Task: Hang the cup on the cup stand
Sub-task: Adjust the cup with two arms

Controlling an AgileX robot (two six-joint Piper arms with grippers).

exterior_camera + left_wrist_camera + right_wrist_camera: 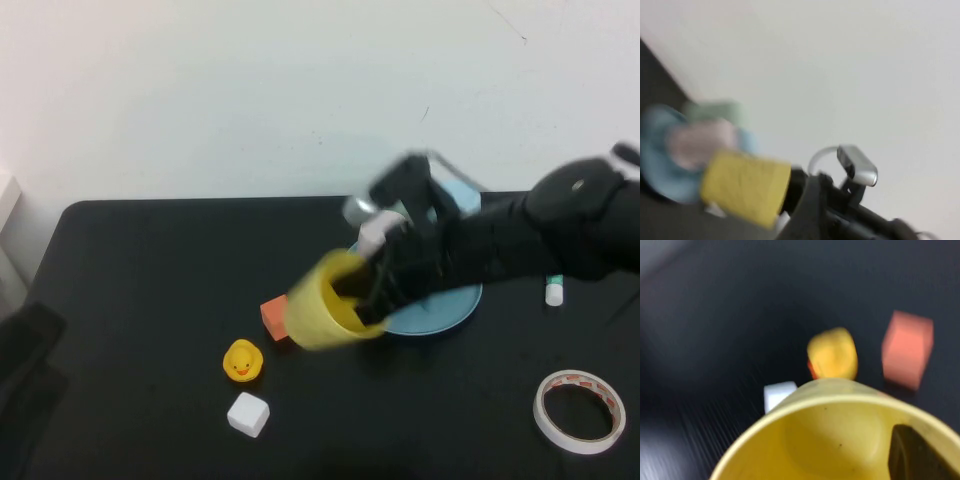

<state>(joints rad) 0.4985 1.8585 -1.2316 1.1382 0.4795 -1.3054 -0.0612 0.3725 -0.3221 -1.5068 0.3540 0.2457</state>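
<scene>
Nearest to the high camera, at the lower left corner, sits a dark blurred shape, probably the left tool (25, 385); whether its fingers are apart or together I cannot tell. White tape (579, 411), in a roll, lies flat at the lower right.

From the right side the right arm reaches across to the middle of the surface (150, 270). Its right tool (375, 285) is clamped on the cup (328, 300): one dark finger (920, 452) sits inside the rim, as the right wrist view shows. The yellow cup is lifted off the surface and tilted on its side, with the open mouth toward the arm (the arm is blurred here).

Just behind the cup, partly hidden by the arm, is the cup stand (440, 310), a teal-blue dish. In the left wrist view a pale pink cup (700, 142) sits on the stand, and the yellow cup is in front of it.

The surface is black and matte, and a plain white wall (250, 90) stands behind it.

Left of the cup lies an orange block (273, 316), touching or nearly touching it in the high view. A yellow rubber duck (242, 361) stands near the block, and a white cube (248, 414) lies just beside the duck. A small white tube (554, 292) lies at the right, well apart from the cup.
</scene>
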